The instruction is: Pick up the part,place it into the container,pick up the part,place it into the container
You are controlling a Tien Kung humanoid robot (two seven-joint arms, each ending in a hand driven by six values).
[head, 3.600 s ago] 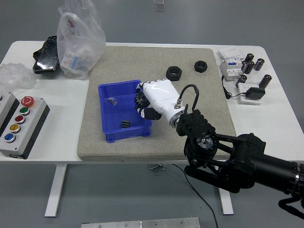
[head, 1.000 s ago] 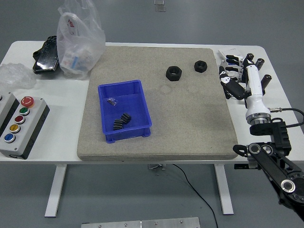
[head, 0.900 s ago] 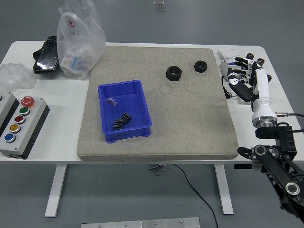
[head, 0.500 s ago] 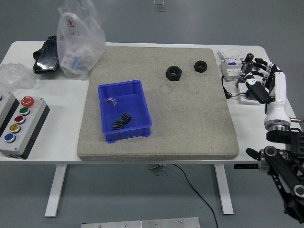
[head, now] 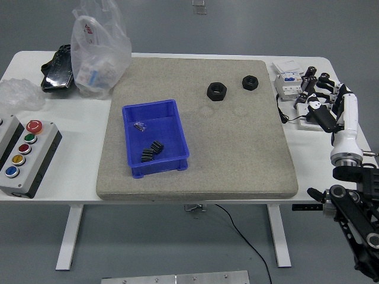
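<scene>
Over the tabletop's (head: 35, 77) right edge, the right hand (head: 330, 109) hangs with fingers loosely spread, holding nothing; black parts (head: 153, 150) lie in the blue container (head: 177, 127).

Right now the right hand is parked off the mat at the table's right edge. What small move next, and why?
Probably swing the right hand left toward the nearer black hex nut. Two nuts remain on the grey mat, the other just beside it, while the blue bin already holds small black parts. The hand holds nothing, fingers relaxed.

White robot hand (head: 331, 106), black arm (head: 355, 207)
</scene>
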